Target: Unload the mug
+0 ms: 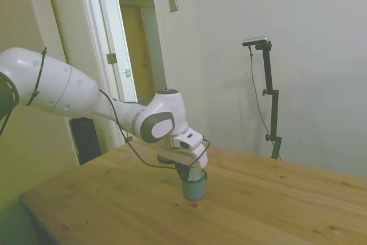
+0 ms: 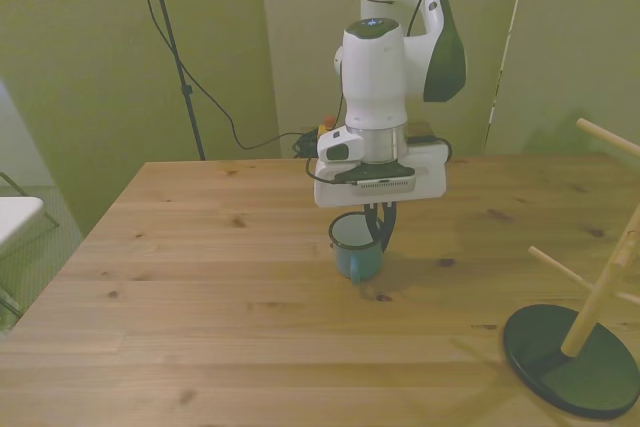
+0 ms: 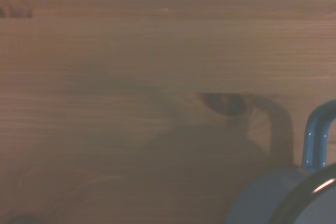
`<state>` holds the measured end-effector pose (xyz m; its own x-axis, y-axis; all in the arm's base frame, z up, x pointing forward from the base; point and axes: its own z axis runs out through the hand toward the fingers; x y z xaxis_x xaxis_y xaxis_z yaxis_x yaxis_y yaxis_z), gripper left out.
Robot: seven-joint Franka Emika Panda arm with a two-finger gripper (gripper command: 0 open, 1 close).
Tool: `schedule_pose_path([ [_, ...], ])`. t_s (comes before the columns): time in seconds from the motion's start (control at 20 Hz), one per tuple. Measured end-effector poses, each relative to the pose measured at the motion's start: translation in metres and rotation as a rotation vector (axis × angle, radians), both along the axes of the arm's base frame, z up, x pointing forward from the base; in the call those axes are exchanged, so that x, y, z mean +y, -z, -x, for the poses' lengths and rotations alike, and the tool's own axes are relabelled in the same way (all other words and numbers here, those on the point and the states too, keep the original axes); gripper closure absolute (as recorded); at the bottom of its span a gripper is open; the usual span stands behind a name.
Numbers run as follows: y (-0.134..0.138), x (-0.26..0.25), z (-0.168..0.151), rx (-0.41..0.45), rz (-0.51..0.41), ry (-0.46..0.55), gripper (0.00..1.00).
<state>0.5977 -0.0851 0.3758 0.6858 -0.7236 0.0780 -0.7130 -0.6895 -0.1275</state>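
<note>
My hand (image 2: 379,225) hangs directly over the mug (image 2: 355,252), its dark fingers (image 2: 384,219) reaching down at the rim on the side toward the front view's right; from these views I cannot tell whether they are spread or pinching the wall, as the wrist housing and the mug itself mask the tips. The mug stands upright on the counter (image 2: 200,277), roughly mid-surface, mouth up, with the pale interior showing in the front view. In the wrist view its blue handle (image 3: 317,135) stands clear of the body and throws a shadow on the boards. I judge it a small enamel-type vessel: light, rigid, glossy and therefore inclined to slip under a light squeeze, though unlikely to deform. A chip or dent is the likelier damage if it is knocked over. The soundest hold is across the wall at the rim, one finger inside and one outside, away from the handle. The wooden peg stand (image 2: 585,327) stands well apart, near the counter's corner at the front view's right, with nothing hung on its pegs that I can see.
</note>
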Motion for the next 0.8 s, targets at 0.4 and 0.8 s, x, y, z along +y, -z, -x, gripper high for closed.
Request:
schedule_pose_path([
  [0.4,0.0001,0.0031,-0.0005,0.001,-0.001,0.007,0.00],
  [0.8,-0.0065,-0.0018,0.0013,-0.005,0.010,0.013,0.00],
])
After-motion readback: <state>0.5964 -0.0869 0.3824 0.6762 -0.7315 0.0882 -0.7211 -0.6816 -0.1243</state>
